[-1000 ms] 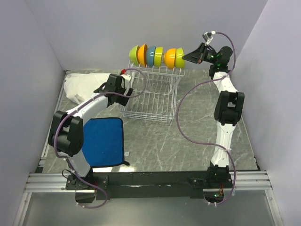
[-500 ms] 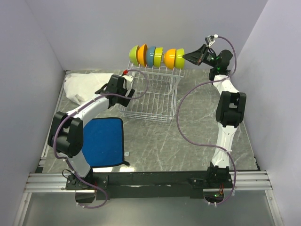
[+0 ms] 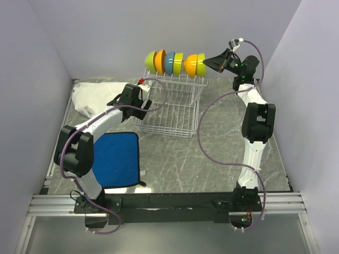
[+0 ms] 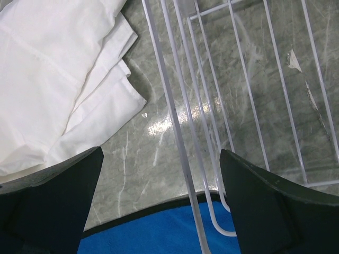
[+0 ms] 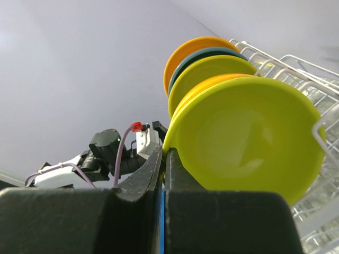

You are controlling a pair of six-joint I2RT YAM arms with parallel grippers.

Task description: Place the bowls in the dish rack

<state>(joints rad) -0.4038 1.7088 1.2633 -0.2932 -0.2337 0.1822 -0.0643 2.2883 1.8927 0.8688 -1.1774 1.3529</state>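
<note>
Noted grey marbled table (image 3: 222,148) carrying white wire dish rack (image 3: 169,114) toward far side. Recorded crumpled white cloth (image 3: 92,98) left of rack, blue mat (image 3: 117,159) nearer the bases. Found bowls (image 3: 175,63) standing on edge in one row along upper shelf: lime, orange, blue. Observed left gripper (image 4: 160,159) spread wide, empty, beside rack's lower wires. Observed right gripper (image 5: 164,159) pinched together, tips at rim of endmost lime bowl (image 5: 249,135); hold on it not determinable.

We log the bowls (image 3: 175,63) on the white wire dish rack (image 3: 169,111): lime, orange, blue, yellow, orange, lime. Beside the rack: blue mat (image 3: 117,159), white cloth (image 3: 95,98). Beneath it: grey-veined marble table (image 3: 222,153).
</note>
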